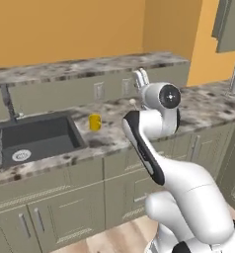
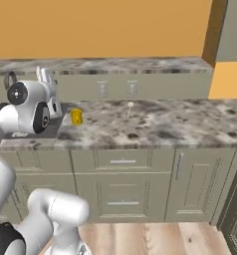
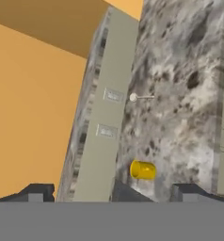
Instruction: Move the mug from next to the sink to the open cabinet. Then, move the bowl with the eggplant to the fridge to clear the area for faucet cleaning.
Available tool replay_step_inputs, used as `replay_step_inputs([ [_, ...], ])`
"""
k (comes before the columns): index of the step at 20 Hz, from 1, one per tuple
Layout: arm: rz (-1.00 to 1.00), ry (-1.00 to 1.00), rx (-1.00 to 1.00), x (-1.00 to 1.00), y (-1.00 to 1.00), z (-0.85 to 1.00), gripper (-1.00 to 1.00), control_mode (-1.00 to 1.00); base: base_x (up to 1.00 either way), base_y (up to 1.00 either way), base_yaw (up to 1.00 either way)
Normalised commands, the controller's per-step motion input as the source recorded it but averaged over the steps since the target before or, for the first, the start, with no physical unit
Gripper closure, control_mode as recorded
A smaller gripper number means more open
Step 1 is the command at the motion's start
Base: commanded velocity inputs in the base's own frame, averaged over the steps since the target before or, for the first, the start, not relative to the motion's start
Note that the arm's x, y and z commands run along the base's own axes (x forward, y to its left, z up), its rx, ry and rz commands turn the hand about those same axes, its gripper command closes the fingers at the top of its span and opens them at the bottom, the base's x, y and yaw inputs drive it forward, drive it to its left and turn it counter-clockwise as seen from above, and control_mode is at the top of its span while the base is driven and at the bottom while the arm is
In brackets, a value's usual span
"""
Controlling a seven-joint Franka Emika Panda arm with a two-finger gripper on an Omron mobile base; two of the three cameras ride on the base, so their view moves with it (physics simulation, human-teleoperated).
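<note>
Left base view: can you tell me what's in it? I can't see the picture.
A small yellow mug stands on a speckled stone counter, just right of a dark sink. The robot's white arm rises at the right, its open gripper raised above the counter, holding nothing.

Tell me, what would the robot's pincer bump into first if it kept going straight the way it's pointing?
Probably the speckled countertop or the grey-green backsplash. The open pincer looks along them. The yellow mug sits low between the fingertips, so it might come first, but depth is hard to judge.
</note>
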Motion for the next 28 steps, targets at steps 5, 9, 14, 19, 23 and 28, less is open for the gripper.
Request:
replay_step_inputs([
  [5,0.00,0.00,0.00,0.00,0.00,0.00,-1.00,1.00,0.96,-0.86,0.18],
  [9,0.00,0.00,0.00,0.00,0.00,0.00,-1.00,1.00,0.50,-0.15,0.40],
  [14,0.00,0.00,0.00,0.00,0.00,0.00,-1.00,1.00,-0.01,0.33,0.55],
  [19,0.00,0.00,0.00,0.00,0.00,0.00,-1.00,1.00,0.47,0.04,0.15],
  [23,0.00,0.00,0.00,0.00,0.00,0.00,-1.00,1.00,0.67,0.00,-0.03],
  [28,0.39,0.21,-0.02,0.11,0.00,-0.03,-1.00,-1.00,0.00,0.00,0.00],
])
